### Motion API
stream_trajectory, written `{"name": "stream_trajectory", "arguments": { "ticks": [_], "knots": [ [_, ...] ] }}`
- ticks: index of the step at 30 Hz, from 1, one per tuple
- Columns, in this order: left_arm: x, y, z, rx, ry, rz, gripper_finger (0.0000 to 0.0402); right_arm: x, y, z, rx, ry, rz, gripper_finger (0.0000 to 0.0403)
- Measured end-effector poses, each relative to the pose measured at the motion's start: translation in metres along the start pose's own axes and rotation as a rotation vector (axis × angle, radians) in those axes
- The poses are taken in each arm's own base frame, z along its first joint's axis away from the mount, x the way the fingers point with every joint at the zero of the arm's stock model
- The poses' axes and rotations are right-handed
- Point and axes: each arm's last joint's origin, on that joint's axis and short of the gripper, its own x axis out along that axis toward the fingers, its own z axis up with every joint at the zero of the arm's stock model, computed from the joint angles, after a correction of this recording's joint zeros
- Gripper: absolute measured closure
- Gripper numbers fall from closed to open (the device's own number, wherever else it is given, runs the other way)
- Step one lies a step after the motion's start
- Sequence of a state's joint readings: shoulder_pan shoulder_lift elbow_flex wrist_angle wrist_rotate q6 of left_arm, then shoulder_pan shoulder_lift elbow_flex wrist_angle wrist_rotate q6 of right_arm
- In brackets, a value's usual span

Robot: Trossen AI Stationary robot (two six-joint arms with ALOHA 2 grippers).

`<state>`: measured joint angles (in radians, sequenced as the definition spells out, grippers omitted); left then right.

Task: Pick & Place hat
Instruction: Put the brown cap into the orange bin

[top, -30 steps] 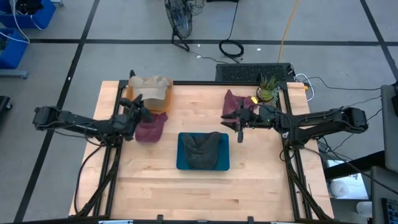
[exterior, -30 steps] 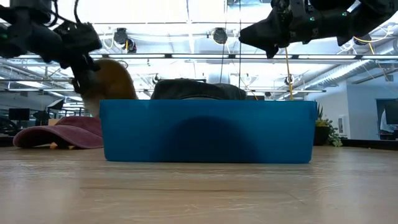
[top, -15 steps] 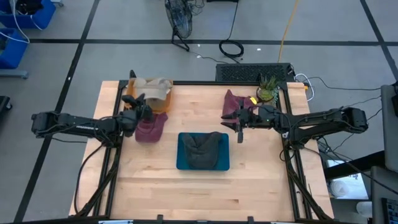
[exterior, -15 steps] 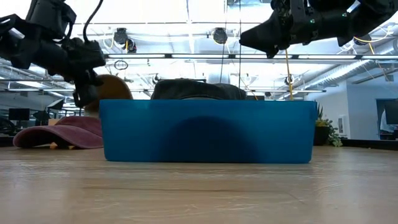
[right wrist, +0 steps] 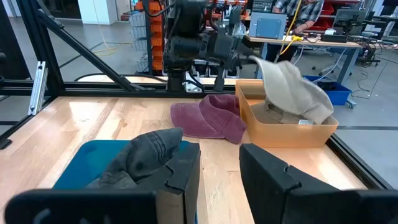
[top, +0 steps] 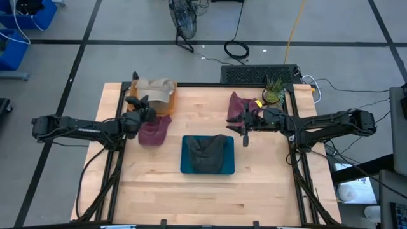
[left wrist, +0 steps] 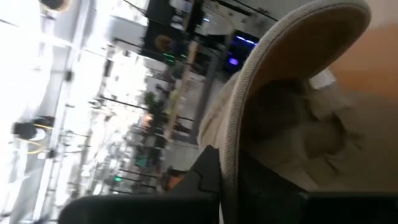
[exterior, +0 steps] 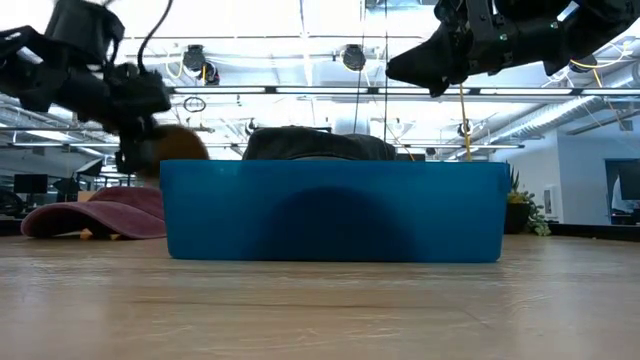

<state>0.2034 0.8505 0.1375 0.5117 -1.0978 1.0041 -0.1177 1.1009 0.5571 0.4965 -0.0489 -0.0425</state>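
A beige hat [top: 156, 90] lies over an orange bin [right wrist: 292, 129] at the table's far left, with my left gripper [top: 145, 114] shut on its brim. A maroon hat [top: 154, 131] lies flat on the table just near of the bin. In the middle stands a blue bin [top: 186, 166] holding a dark grey hat [top: 207, 152]. My right gripper [right wrist: 219, 168] hovers open above the table right of the blue bin, nothing between its fingers. A second maroon hat [top: 236, 103] lies behind it. My left gripper pinches the beige hat's brim edge [left wrist: 231, 163] between its two fingers, coming level from the table's left side. The brim stands raised at the fingers [right wrist: 231, 55]. The crown [right wrist: 292, 87] droops from there down into the orange bin.
A small potted plant [top: 273, 93] stands at the far right corner. Black frame rails [top: 108, 165] run along the table's left and right sides. Bare wood lies near of the blue bin.
My left gripper has swung a little toward the far edge and sunk, rolling somewhat, staying shut on the brim. The beige hat has come lower over the orange bin. My right arm has kept still.
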Motion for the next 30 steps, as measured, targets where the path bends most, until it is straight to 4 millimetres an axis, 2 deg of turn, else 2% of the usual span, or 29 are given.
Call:
{"name": "stream_trajectory", "arguments": {
  "ticks": [7,22,30],
  "knots": [
    [0.009,-0.013,-0.017,-0.153,0.065,-0.138,0.0326,0.0,0.0,0.0,0.0,0.001,0.0,0.0303],
    [0.003,-0.006,-0.009,-0.529,0.004,-0.122,0.0227,0.0,0.0,-0.001,0.001,0.008,0.0,0.0303],
    [0.001,-0.006,-0.007,-0.799,-0.073,-0.284,0.0158,0.0,0.0,-0.002,0.004,0.023,0.003,0.0303]
  ]
}}
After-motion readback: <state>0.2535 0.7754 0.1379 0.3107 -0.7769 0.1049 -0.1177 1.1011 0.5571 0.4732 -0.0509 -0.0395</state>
